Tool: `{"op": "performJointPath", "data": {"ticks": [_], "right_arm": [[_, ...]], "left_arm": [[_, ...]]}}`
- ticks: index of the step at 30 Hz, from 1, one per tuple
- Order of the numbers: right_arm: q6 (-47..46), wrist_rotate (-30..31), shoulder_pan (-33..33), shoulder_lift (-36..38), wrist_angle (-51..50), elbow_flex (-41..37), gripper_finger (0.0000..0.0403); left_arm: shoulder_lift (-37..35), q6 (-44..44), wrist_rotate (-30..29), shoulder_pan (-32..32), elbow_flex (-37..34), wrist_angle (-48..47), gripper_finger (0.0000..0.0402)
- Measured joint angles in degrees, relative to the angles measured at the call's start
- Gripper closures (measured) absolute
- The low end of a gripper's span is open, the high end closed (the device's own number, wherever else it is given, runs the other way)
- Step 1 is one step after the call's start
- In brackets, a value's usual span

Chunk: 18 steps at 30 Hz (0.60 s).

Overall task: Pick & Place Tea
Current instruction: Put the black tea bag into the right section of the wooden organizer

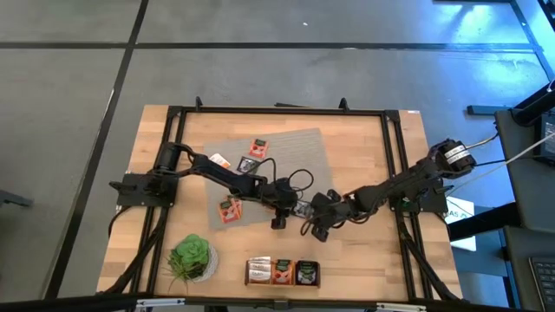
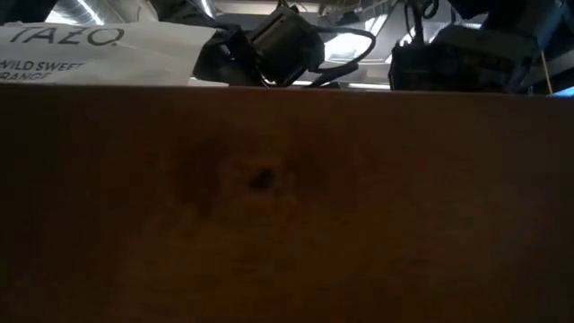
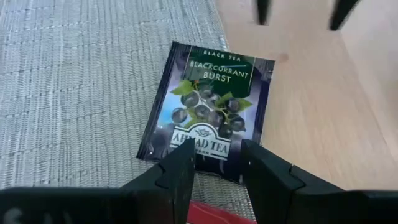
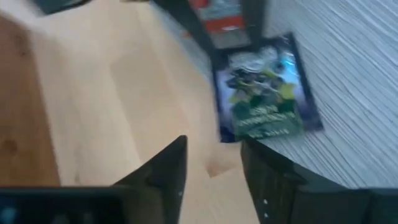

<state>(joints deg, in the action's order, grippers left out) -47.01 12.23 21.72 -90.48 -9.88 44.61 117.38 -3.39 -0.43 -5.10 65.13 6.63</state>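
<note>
Plant (image 1: pixel 191 257) sits at counter (image 1: pixel 364 260) front-left. Orange sachets (image 1: pixel 230 210) lie on the mat (image 1: pixel 295 152). My left gripper (image 3: pixel 216 163) hovers at the mat's edge, jaws spread, empty, over the black sachet (image 3: pixel 208 109), which lies half on the mat, half on wood. My right gripper (image 4: pixel 213 163) sits just beside it, jaws parted, empty. Three-compartment box (image 1: pixel 282 271) at front.

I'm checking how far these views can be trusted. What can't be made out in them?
- Low view: the table top and the sachets on the mat are hidden behind a wooden board.
- High view: the blackcurrant sachet is mostly covered by the left gripper and right gripper.
- Right wrist view: motion blur makes that sachet's print unreadable.
</note>
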Motion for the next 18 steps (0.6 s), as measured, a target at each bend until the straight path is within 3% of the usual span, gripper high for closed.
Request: {"op": "performJointPath", "data": {"ticks": [6,10,18], "right_arm": [[-12.2,0.2,-1.2,-0.2,-0.6,-2.5,0.0167],[-14.3,1.6,-1.6,-0.2,1.8,-4.7,0.0123],[-25.4,4.1,-1.8,-0.2,5.1,-4.9,0.0117]], "left_arm": [[-0.1,-0.4,0.0,-0.1,-0.8,0.1,0.0274],[0.3,-0.4,-0.1,-0.2,-0.8,-0.1,0.0274],[0.9,-2.6,-0.1,-0.2,-0.9,-0.1,0.0274]]}}
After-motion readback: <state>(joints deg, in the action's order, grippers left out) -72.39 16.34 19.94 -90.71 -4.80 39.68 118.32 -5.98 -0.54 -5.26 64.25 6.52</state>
